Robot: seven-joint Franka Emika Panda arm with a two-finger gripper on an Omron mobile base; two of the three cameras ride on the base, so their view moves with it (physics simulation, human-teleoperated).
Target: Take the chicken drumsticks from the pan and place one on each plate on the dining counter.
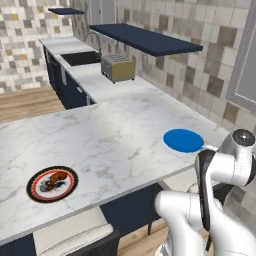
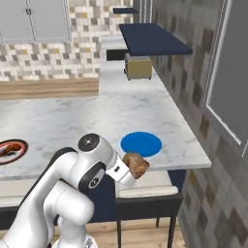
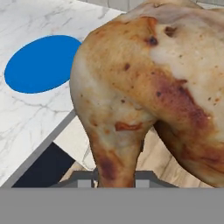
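Observation:
My gripper (image 2: 131, 170) is shut on a pale tan chicken drumstick (image 2: 136, 164), held in the air just off the near edge of the dining counter (image 2: 72, 121), in front of the blue plate (image 2: 141, 144). In the hand view the drumstick (image 3: 144, 87) looms large and its thin end sits between the fingertips, with the blue plate (image 3: 41, 63) bare at the upper left. The second, reddish chicken drumstick (image 1: 56, 179) lies on the dark-rimmed plate (image 1: 35, 192) at the counter's left end. The blue plate (image 1: 183, 140) lies near the right end. The pan is out of view.
A toaster (image 1: 118, 67) and a sink (image 1: 80, 58) sit on the navy cabinet run behind. A navy shelf (image 1: 145, 39) juts from the tiled wall on the right. Cushioned stools (image 1: 75, 232) (image 2: 145, 186) stand under the counter's near edge.

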